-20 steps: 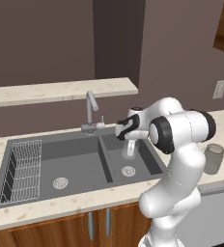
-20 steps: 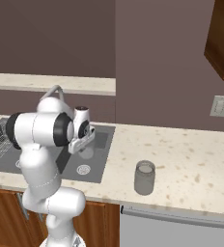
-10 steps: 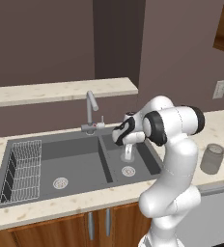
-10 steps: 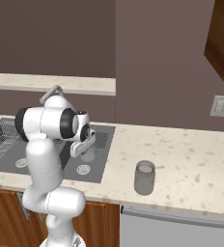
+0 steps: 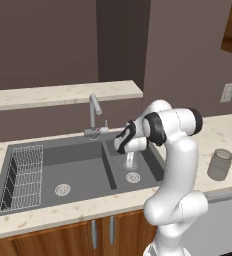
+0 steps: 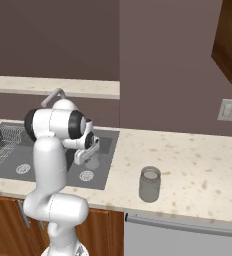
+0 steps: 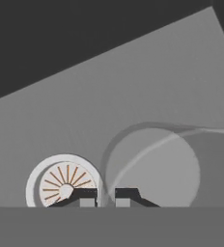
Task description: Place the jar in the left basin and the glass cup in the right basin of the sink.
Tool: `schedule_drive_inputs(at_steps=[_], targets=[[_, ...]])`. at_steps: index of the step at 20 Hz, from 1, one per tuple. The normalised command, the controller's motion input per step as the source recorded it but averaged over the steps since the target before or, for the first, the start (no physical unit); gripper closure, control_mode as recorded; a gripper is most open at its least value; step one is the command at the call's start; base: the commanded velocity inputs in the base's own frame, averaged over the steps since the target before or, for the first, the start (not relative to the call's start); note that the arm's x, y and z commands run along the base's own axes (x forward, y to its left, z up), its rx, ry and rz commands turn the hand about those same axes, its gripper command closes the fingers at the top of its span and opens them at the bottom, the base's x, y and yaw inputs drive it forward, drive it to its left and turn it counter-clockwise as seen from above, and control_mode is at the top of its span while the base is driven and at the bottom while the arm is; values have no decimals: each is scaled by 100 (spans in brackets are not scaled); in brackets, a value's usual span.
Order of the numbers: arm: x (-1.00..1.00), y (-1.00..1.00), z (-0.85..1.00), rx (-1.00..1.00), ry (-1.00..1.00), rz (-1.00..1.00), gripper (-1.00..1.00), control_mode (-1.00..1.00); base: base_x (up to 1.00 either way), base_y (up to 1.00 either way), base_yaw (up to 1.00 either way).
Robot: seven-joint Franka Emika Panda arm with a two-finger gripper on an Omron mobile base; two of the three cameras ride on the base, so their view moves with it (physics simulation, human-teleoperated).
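Pinching the glass cup (image 5: 130,159) by its rim, the gripper (image 7: 105,197) is hanging low inside the right basin (image 5: 150,161), a round drain (image 7: 62,184) at its 6 o'clock; the jar (image 6: 149,184) is standing on the counter (image 6: 198,170) at the sink's (image 5: 53,165) 3 o'clock.

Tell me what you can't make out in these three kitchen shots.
- Whether the glass cup touches the right basin floor: left base view, too small.
- Claw fingertips: hand view, cut off by the bottom band.
- The left basin: right base view, partly hidden by the arm, cut by the left edge.
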Motion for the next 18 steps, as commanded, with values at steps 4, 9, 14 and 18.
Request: schedule_drive_inputs(at_steps=[4,9,14,18], targets=[[21,2,-37,0,0,0,100,-100,0,0,0],[15,1,-39,0,-1,0,100,-100,0,0,0],[8,1,-40,0,-1,0,100,-100,0,0,0],[4,0,-25,0,0,0,-100,-100,0,0,0]])
